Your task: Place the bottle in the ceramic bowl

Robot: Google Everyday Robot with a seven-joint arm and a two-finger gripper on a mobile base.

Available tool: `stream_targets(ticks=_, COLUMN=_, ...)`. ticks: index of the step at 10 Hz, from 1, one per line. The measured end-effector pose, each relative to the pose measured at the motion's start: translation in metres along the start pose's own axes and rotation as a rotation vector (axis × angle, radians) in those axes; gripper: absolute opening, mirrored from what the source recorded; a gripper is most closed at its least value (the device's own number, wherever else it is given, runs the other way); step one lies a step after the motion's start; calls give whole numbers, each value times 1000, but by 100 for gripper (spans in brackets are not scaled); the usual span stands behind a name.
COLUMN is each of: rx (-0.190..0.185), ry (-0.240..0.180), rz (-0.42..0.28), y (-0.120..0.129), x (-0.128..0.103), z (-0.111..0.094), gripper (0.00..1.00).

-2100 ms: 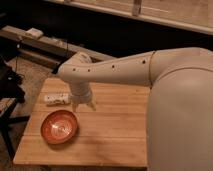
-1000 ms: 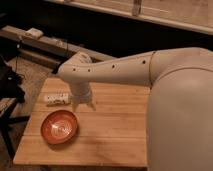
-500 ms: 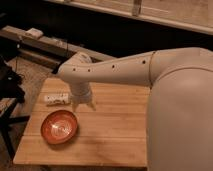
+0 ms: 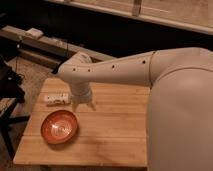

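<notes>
1. The fingers (image 4: pixel 75 105) of the white two-finger gripper (image 4: pixel 83 106) point down at the surface and stand apart, with nothing between them.
2. The gripper is over the back-left part of the pale wooden plank surface (image 4: pixel 117 131). Whether its tips touch the wood cannot be told.
3. Just beside the gripper, on its left in the camera view, lies the small slim whitish bottle (image 4: pixel 56 98). It is flat on its side near the back-left corner of the surface. It is apart from the fingers.
4. In front of both sits the round shallow orange-red glossy ceramic bowl (image 4: pixel 59 126), upright, with a paler ringed inside and nothing in it. The bottle is outside the bowl and not touching it.
5. The smooth white arm (image 4: pixel 115 72) slopes up from the gripper to the right, into the robot's large white rounded body (image 4: pixel 182 115), which fills the right side of the view.
6. Behind the surface runs a long dark ledge (image 4: pixel 50 45), with a small pale object (image 4: pixel 34 33) lying on it.
</notes>
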Motion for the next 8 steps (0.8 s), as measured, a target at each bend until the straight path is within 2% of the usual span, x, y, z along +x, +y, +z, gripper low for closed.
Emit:
stream_targets(ticks=6, rx=2, ry=-3, rz=-9, y=0, x=-2, z=1, gripper=65)
stream_targets(ticks=8, rx=8, ry=-14, rz=-86, y=9, x=-20, z=3, gripper=65)
